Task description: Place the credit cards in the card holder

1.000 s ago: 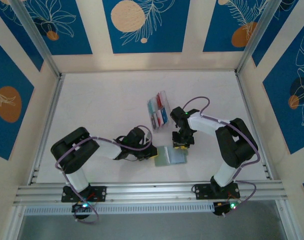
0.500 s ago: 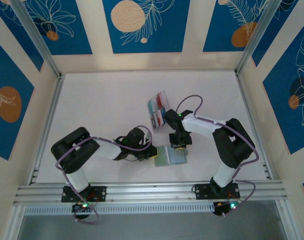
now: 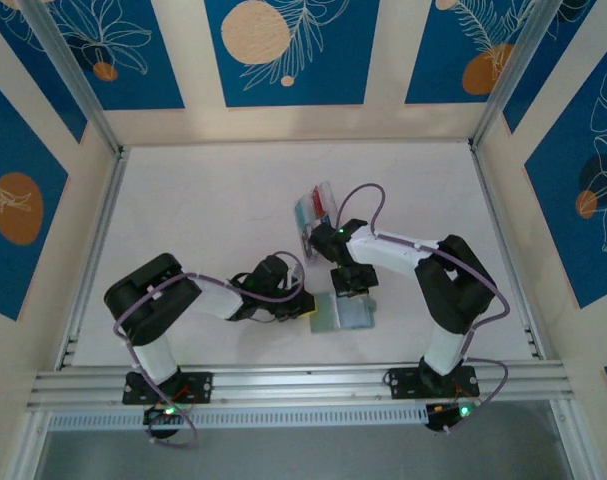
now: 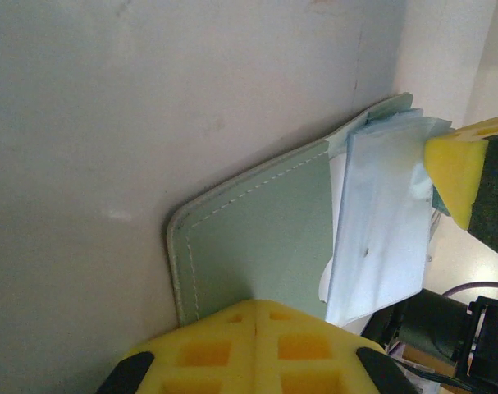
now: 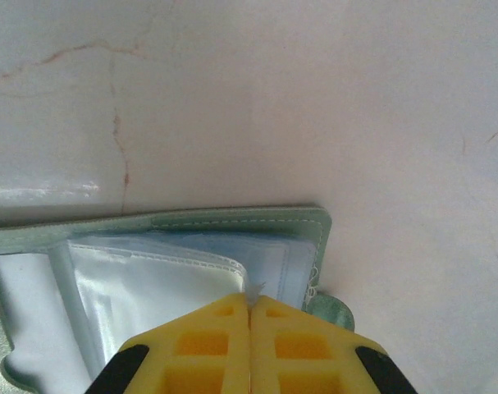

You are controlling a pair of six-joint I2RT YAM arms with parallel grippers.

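While the card holder [image 3: 341,315] lies spread open near the front of the white table [image 3: 203,220], its long axis runs left to right in the overhead view, with the fold running front to back. It is soft sage-green material with rounded corners and pale stitching along the edge, and the left wrist view shows a fan of clear, glossy plastic sleeves [image 4: 380,222] rising from its inner face. A small round snap tab [image 5: 335,310] juts from one end. No writing can be read on it.

The left gripper [image 3: 305,308] is clamped tight on the green cover at the holder's left end. The right gripper [image 5: 249,308] has its yellow pads pressed together at the far edge, apparently pinching a sleeve, though the pads hide the contact.

The credit cards [image 3: 311,207], red and teal, stand in a clear box [image 3: 329,188] just behind.
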